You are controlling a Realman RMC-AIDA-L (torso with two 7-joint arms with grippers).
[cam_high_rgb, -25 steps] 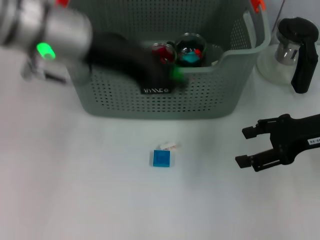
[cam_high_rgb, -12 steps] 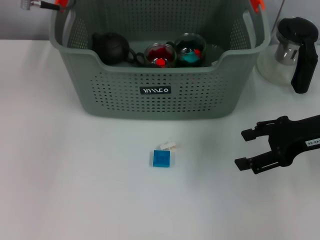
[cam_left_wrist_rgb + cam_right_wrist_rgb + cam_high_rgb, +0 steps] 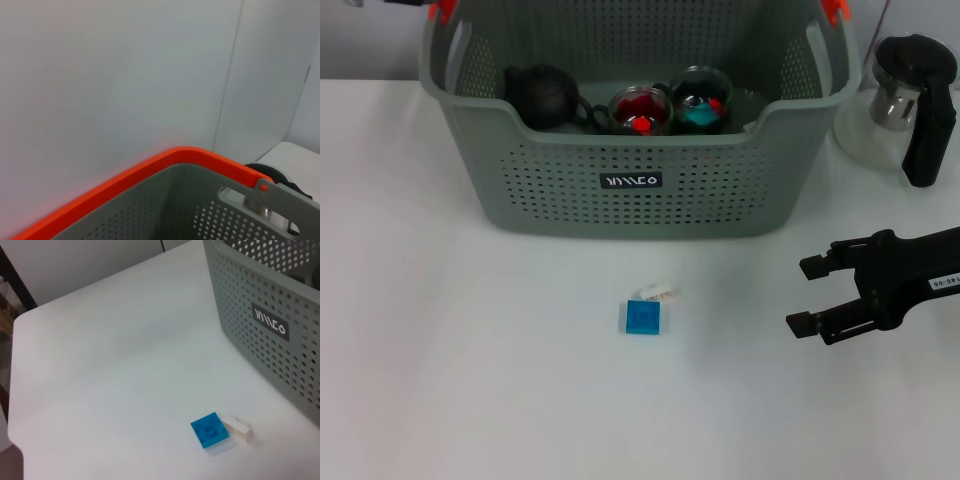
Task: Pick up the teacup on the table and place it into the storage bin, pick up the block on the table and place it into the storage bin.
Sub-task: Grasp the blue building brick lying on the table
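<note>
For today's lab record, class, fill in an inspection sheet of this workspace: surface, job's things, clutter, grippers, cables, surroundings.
Surface: white table, no spills seen.
Job's things: storage bin at the back holds a black teapot and two glass teacups; blue block lies on the table in front, a small white block touching it.
Clutter: glass kettle with black handle beside the bin.
Grippers: right gripper jaws open, right of the block; left gripper not in view.
Cables: nothing seen.
Surroundings: plain pale wall.

Looking matt and perforated, plastic storage bin (image 3: pixel 570 190); showing smooth gloss, blue plastic block (image 3: pixel 644 317); lying smooth, matt white table (image 3: pixel 470 380).
</note>
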